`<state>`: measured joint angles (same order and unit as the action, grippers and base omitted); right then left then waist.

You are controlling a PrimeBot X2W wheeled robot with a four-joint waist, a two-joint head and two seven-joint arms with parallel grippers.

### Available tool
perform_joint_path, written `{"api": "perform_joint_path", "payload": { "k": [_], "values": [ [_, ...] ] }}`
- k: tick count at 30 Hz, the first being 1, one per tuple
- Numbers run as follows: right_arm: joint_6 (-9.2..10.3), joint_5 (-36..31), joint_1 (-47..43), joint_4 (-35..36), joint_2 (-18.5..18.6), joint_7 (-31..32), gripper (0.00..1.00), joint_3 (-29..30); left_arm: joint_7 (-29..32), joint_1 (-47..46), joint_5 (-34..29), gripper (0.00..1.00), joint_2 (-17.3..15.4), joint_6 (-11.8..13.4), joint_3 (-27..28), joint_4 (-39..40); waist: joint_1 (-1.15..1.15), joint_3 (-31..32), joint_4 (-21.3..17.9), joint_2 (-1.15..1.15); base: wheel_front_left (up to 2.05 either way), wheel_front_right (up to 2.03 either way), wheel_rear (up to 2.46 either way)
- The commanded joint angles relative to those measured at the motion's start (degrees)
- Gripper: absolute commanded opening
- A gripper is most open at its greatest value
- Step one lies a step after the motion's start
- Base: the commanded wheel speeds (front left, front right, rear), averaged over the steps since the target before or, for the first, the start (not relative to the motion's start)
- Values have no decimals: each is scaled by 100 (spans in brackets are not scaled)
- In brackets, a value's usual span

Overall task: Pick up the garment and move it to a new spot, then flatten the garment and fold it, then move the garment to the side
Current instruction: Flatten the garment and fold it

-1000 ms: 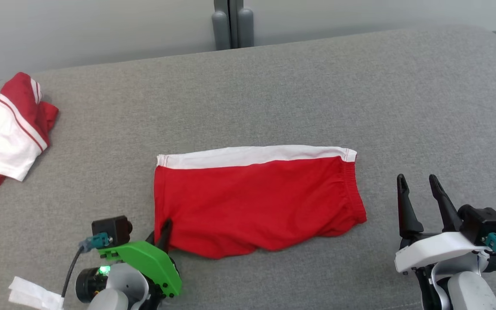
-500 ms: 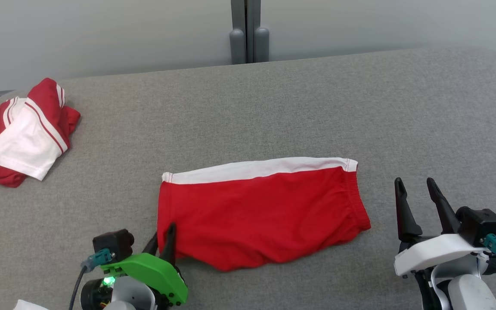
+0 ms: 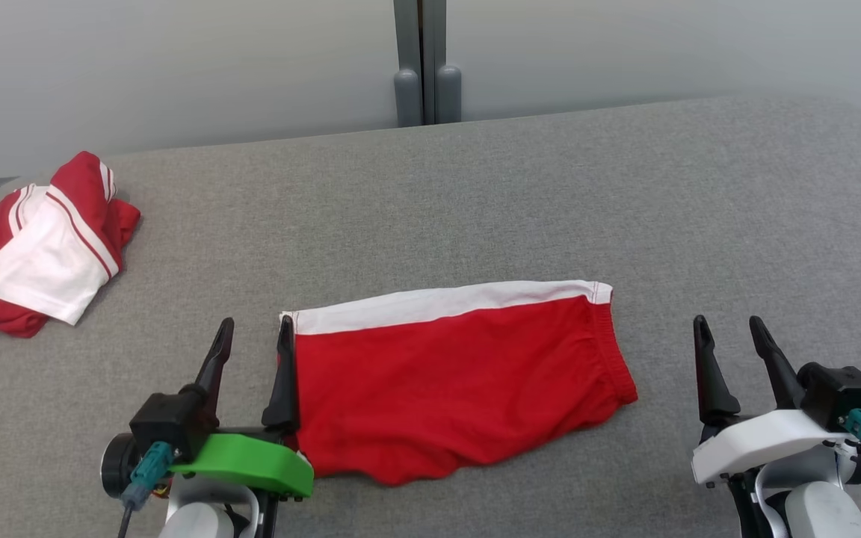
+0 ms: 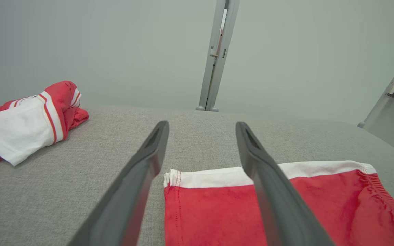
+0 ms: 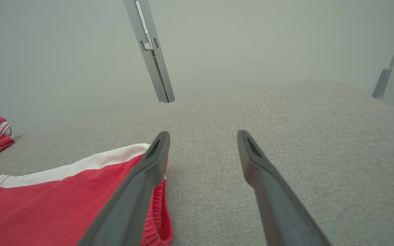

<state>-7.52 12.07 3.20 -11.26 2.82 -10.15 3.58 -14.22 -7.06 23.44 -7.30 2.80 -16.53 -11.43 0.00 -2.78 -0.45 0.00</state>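
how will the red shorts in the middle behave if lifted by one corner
Probably floppy: the red shorts lie thin and flat on the grey cushion with a wavy near edge, and would likely droop. Pushed, they would probably bunch, not slide, on that woven fabric.

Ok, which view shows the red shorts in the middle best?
Head view: the red shorts lie whole, with nearly every edge visible. The left wrist view crops their near edge and far end; the right wrist view catches the elastic waistband end and the white band.

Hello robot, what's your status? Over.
Left pincer open, over left edge of shorts. Right pincer open, off to their right. Shorts lying flat. Other garment far left, apart.
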Motion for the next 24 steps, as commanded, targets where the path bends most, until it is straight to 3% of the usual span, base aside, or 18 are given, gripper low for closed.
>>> {"api": "perform_joint_path", "payload": {
  "k": [1, 10, 20, 24],
  "values": [
    [6, -47, -68, -7, 13, 32, 100, 20, -57, 113, -127, 100, -59, 51, 21, 82, 0, 45, 15, 0, 0, 0, 0],
    [6, -186, 171, -203, 13, 620, 100, -262, -103, 498, -180, 100, -52, 161, 150, 216, 0, -6, 210, 0, 0, 0, 0],
    [6, -334, 934, -955, 18, 2519, 100, -406, -99, 423, -280, 100, 76, 116, 220, 187, 0, -175, 607, 0, 0, 0, 0],
    [7, -188, 1052, -1265, 186, 3139, 100, -462, -99, 353, -319, 100, 149, 65, 234, 137, 0, -217, 766, 0, 0, 0, 0]
  ]
}}
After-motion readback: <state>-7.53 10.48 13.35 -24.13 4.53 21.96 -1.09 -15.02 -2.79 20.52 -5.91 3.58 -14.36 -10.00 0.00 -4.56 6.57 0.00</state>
